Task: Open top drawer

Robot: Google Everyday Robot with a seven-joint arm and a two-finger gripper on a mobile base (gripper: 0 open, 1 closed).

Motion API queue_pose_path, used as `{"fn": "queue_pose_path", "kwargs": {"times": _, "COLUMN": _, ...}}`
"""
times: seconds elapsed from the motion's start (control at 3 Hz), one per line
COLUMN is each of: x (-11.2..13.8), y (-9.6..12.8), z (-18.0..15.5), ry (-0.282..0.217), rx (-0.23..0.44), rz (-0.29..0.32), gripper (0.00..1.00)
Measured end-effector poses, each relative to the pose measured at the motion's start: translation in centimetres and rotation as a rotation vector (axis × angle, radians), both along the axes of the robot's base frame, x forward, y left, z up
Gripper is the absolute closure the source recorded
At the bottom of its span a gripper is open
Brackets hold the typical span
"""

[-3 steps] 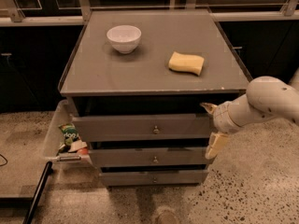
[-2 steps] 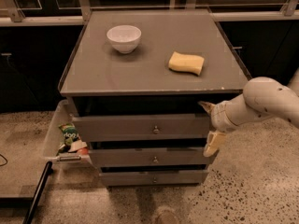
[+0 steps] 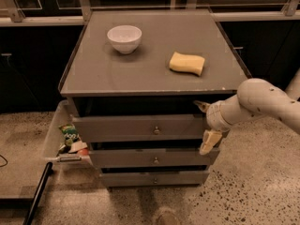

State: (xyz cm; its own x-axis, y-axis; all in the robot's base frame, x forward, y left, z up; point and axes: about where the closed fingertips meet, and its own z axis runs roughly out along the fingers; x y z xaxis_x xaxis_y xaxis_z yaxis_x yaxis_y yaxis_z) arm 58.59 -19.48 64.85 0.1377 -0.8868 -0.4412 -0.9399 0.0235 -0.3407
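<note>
The top drawer (image 3: 126,128) is the widest grey front under the cabinet top, with a small round metal knob (image 3: 156,131) at its centre. A dark gap shows above the front. My gripper (image 3: 205,124) is at the drawer's right end, on a white arm that comes in from the right. Its fingers are spread one above the other: the upper fingertip (image 3: 202,107) is at the front's top right corner and the lower fingertip (image 3: 208,143) is below its bottom edge. The gripper is open and holds nothing. It is well to the right of the knob.
Two narrower-looking grey drawers (image 3: 154,159) sit below. A white bowl (image 3: 124,37) and a yellow sponge (image 3: 187,63) rest on the cabinet top (image 3: 140,74). A clear bin (image 3: 52,135) with snack packs hangs on the left side. A dark pole (image 3: 37,193) lies at the lower left.
My gripper has moved slightly to the left, closer onto the right end of the top drawer front. The drawers, bowl and sponge have not moved.
</note>
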Motion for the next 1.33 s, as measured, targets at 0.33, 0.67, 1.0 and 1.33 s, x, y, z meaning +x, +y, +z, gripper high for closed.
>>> {"fn": "queue_pose_path", "kwargs": {"times": 0.33, "x": 0.8, "y": 0.6, "z": -0.6, "ry": -0.008, "rx": 0.008, "rz": 0.022, "gripper": 0.0}}
{"fn": "queue_pose_path", "kwargs": {"times": 0.67, "x": 1.8, "y": 1.5, "z": -1.4, "ry": -0.006, "rx": 0.035, "rz": 0.051, "gripper": 0.0}}
{"fn": "queue_pose_path", "kwargs": {"times": 1.0, "x": 1.8, "y": 1.5, "z": -1.4, "ry": -0.006, "rx": 0.035, "rz": 0.051, "gripper": 0.0}}
{"fn": "queue_pose_path", "kwargs": {"times": 1.33, "x": 1.8, "y": 1.5, "z": -1.4, "ry": -0.006, "rx": 0.035, "rz": 0.051, "gripper": 0.19}}
